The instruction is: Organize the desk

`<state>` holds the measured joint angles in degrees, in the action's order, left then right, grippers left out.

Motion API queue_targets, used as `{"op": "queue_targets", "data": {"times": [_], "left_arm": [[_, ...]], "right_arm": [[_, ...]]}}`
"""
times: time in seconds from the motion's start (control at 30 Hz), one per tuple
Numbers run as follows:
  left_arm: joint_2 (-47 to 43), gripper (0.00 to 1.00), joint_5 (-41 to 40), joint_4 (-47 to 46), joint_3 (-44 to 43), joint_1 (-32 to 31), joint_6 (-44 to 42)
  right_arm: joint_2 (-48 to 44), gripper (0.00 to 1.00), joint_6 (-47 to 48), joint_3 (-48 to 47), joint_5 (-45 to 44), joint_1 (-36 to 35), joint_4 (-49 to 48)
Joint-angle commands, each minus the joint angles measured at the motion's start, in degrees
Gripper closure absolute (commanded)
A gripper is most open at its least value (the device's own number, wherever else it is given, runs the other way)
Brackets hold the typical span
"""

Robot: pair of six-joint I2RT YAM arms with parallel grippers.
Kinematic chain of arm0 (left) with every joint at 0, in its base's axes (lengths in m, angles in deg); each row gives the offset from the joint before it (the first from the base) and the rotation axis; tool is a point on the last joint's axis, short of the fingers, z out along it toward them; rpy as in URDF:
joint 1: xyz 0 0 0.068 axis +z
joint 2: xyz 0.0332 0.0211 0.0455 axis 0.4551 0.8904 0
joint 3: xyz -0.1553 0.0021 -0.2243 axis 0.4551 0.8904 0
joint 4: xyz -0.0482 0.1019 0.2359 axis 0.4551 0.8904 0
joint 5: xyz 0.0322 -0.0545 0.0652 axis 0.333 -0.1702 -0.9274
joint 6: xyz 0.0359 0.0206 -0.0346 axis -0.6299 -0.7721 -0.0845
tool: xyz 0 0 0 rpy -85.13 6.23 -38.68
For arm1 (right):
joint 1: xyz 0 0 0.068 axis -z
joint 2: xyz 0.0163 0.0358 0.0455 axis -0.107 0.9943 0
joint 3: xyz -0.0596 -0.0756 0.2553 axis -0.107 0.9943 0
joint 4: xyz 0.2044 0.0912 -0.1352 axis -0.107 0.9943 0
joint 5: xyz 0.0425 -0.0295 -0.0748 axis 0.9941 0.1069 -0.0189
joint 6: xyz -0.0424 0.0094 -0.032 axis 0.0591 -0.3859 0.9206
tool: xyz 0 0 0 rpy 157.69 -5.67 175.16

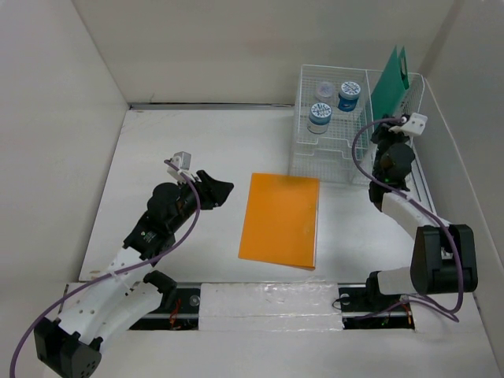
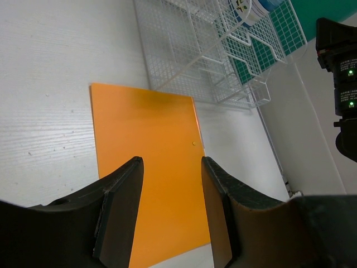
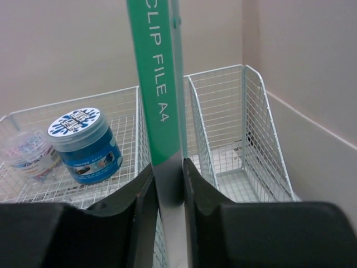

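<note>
The desk is a large white tabletop between white walls. An orange folder lies flat at its middle and also shows in the left wrist view. My left gripper is open and empty, just left of the folder; in the wrist view its gripper frames the folder below. My right gripper is shut on a green clip file, held upright on edge at the right compartment of the white wire rack. The right wrist view shows the gripper clamping the file's spine.
The rack's left compartments hold two blue-lidded tubs and a clear tub; one blue tub shows in the right wrist view. The right wall stands close beside the rack. A taped strip runs along the near edge.
</note>
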<state>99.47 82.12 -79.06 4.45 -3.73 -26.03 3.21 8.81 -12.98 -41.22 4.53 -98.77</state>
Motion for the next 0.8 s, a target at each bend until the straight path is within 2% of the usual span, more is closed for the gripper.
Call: {"op": "queue_targets", "data": {"times": [0.0, 0.03, 0.07, 0.23, 0.37, 0.57, 0.77], "left_arm": [[-1.2, 0.58, 1.0, -2.5, 0.3, -0.4, -0.1], [-1.4, 0.58, 0.9, -2.3, 0.1, -0.4, -0.1], [-1.5, 0.58, 0.9, -2.2, 0.2, -0.4, -0.1], [-2.2, 0.58, 0.0, -2.1, 0.4, -0.4, 0.1], [-1.9, 0.59, 0.0, -2.4, 0.6, -0.4, 0.3], [-1.7, 0.59, 0.1, -1.9, 0.3, -0.4, 0.0], [-2.2, 0.59, -1.1, -2.1, 0.5, -0.4, 0.0]], "right_arm": [[-0.7, 0.77, -1.8, 0.2, -2.5, -1.5, 2.2], [-0.5, 0.86, -1.2, -0.8, -4.3, -1.5, 3.1], [-0.3, 1.00, -0.5, -3.3, -5.4, -1.5, 4.5], [-1.3, 1.00, 2.4, -6.3, -4.7, -1.5, 4.5], [-1.4, 0.99, 4.1, -4.8, -4.1, -2.1, 4.4], [3.5, 1.00, 3.5, -4.4, -8.6, -2.1, -2.8], [7.5, 1.00, 6.8, -10.6, -7.1, -2.1, -8.5]]}}
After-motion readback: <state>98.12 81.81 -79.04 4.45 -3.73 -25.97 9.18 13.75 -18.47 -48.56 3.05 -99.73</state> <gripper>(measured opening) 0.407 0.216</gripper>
